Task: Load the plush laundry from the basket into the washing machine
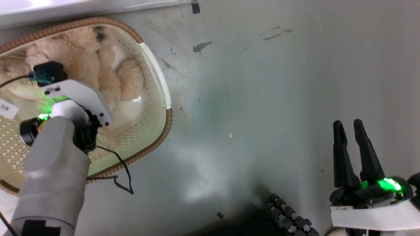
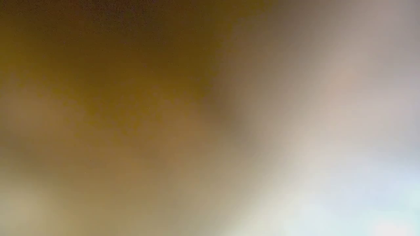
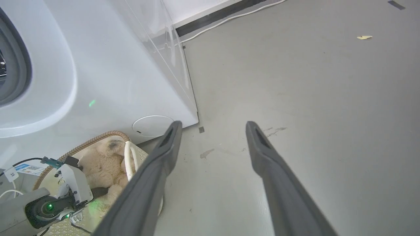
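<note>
Grey scuffed floor [image 1: 262,98] takes up the middle and right of the head view. At upper left, the plush laundry [image 1: 85,55] lies curled inside the basket [image 1: 161,85], cream fur against the perforated wall. The left arm [image 1: 52,164] reaches down into the basket over the plush. The left gripper [image 1: 80,105] is hidden under its wrist and the left wrist view is a tan blur, so I cannot tell whether it grips. In the right wrist view the basket stands just beside the base of the washing machine [image 3: 108,82] at upper left. At lower right of the head view, the right gripper [image 1: 347,124] hangs above bare floor, fingers spread and empty.
</note>
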